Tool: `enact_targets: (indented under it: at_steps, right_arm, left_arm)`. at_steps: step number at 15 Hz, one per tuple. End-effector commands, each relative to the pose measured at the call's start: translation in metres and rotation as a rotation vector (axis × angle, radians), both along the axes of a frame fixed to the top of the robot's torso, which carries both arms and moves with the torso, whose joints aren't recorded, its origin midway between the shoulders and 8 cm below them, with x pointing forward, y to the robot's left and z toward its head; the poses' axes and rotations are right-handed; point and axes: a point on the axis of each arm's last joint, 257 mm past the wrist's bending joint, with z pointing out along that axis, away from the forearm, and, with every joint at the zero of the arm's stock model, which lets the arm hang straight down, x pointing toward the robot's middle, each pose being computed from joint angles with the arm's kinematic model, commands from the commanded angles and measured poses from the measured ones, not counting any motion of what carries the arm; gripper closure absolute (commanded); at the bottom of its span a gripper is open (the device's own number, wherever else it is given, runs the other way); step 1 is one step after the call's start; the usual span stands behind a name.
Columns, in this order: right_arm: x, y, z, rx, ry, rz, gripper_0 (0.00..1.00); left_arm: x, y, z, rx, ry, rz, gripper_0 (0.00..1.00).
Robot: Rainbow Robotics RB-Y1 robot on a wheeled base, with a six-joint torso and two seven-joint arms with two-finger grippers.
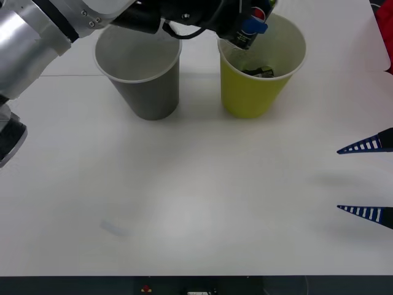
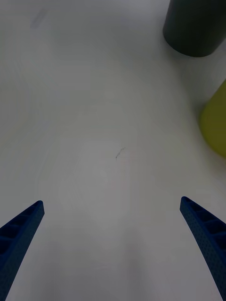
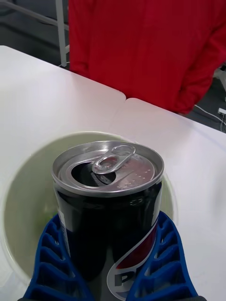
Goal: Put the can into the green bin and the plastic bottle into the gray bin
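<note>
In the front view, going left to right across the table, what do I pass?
Gray bin → green bin, with the left gripper holding the can above it → right gripper, open, at the right edge.

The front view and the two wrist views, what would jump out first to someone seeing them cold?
First, the can, its tab open, clamped in the left gripper right above the mouth of the green bin at the table's far side; something dark already lies inside the bin. The gray bin stands beside it, to the robot's left. The right gripper waits open over bare table at the right.
</note>
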Motion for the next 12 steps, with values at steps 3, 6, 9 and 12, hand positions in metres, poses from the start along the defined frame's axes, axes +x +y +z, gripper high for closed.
enact_targets:
  at_steps: [3,6,9,12]
  right_arm:
    - [0.0,0.0,0.0,0.0,0.0,0.0,0.0]
    - [0.0,0.0,0.0,0.0,0.0,0.0,0.0]
    - [0.0,0.0,0.0,0.0,0.0,0.0,0.0]
    - [0.0,0.0,0.0,0.0,0.0,0.0,0.0]
  left_arm:
    - [0.023,-0.031,-0.009,0.012,-0.036,0.051,1.0]
    - [0.029,-0.033,-0.022,0.045,-0.054,0.065,1.0]
    - [0.03,-0.031,-0.031,0.069,-0.054,0.068,1.0]
    - [0.029,-0.032,-0.032,0.074,-0.058,0.064,0.0]
